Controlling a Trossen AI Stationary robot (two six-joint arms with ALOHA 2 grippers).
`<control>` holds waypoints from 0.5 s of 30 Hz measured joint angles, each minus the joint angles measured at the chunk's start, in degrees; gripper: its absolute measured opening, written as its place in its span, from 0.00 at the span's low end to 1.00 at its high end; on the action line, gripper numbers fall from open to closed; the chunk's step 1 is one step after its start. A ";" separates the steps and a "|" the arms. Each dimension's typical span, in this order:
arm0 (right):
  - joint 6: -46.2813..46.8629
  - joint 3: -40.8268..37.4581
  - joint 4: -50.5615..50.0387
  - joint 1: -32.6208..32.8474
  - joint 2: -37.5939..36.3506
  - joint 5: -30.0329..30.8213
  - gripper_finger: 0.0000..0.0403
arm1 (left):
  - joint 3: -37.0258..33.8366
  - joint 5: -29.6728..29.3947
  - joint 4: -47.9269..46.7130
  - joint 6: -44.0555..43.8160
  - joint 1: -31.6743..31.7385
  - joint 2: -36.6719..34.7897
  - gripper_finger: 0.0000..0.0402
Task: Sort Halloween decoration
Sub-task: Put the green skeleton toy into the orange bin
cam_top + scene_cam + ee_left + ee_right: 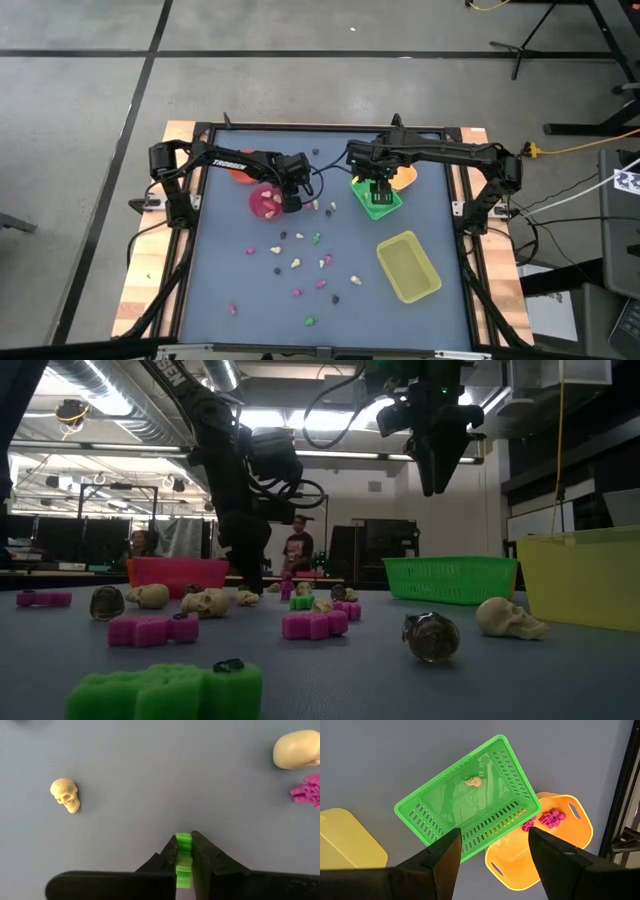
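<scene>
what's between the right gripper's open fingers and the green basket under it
Nothing: in the right wrist view the right gripper hangs open above the green basket, with only air between. A cream skull lies inside the basket.

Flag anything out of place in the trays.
One oddity: a cream skull lies in the green basket, unlike the pink trinkets grouped in the orange tray. Why it is there cannot be told.

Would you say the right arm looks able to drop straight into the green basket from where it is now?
Probably yes: the right gripper hangs open above the green basket, nothing lies between them, and the basket holds only a cream skull.
</scene>
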 joint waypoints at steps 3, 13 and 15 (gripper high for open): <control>0.01 -0.01 0.02 -0.02 0.02 0.00 0.57 | 0.00 0.00 0.00 -0.01 0.01 0.00 0.03; -0.01 0.01 0.07 0.00 0.02 0.00 0.57 | 0.12 0.02 -0.16 -0.01 0.01 0.00 0.03; -0.01 -0.01 0.11 0.00 0.02 0.00 0.57 | 0.90 -0.02 -0.75 0.00 0.01 0.00 0.03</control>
